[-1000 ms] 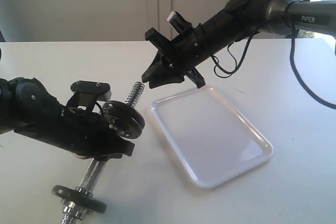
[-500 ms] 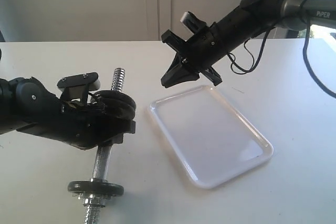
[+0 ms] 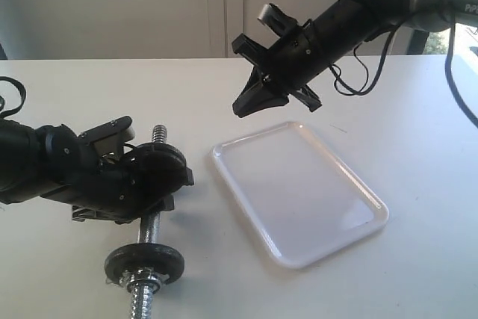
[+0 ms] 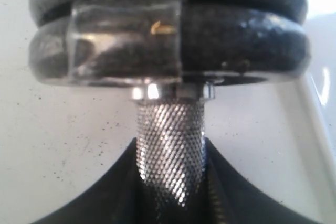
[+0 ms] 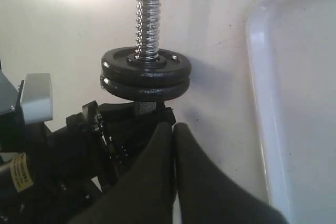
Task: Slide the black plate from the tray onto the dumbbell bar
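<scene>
The plate (image 5: 176, 62) is matte black with a pebbly grain. The bar (image 5: 148, 14) is bright chrome, ribbed with coarse thread at its twelve-o'clock end and cross-hatched with fine knurling in the middle. The tray (image 3: 299, 192) is plain glossy white, the table (image 3: 89, 87) off-white with tiny dark specks.

The bar (image 5: 147, 19) is gleaming as bright chrome steel, its threads catching the light, its middle showing fine knurled roughness. The plate (image 5: 173, 65) is looking like matt black cast metal, pebbly and coarse. The tray (image 3: 299, 192) is shining as smooth, glossy white plastic. The table (image 3: 89, 95) is showing a dull, faintly speckled white, and the right gripper (image 5: 174, 129) is looking smooth, matt black
</scene>
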You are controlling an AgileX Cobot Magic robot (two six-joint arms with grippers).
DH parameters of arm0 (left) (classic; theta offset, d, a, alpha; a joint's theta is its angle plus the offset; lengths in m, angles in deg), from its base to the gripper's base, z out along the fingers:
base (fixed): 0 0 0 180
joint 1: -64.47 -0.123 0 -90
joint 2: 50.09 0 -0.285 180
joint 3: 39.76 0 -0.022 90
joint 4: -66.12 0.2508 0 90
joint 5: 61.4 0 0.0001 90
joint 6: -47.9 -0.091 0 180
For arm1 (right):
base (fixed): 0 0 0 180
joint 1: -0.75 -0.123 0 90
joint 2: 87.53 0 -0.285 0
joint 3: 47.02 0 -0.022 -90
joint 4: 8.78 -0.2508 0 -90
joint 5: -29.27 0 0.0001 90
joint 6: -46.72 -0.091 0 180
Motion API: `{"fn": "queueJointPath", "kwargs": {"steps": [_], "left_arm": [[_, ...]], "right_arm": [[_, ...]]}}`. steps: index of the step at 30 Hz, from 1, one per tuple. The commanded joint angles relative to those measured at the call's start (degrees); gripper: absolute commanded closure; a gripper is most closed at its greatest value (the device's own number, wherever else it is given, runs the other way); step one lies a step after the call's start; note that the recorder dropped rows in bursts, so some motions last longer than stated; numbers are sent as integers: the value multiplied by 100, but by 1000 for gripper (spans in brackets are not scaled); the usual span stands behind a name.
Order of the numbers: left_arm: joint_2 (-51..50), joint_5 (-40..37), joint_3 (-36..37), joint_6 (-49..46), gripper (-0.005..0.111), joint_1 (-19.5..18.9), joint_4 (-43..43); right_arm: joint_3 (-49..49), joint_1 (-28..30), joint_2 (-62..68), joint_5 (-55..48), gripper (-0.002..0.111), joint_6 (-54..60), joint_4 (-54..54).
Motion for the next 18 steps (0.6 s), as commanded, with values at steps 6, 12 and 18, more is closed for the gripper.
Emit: {"fn": "queueJointPath", "kwargs": {"steps": [6,12,18], "left_arm": [[277,415,-170,14,107,-6,-119],[277,361,-170,14,87,-6,-119],[277,229,-170,-26,52,-6,-109]], "right_arm": [[-29,5,-142,-36,108,88,71],[-29,5,-245,-36,108,88,79],[-29,5,-282,-36,108,88,119]]}}
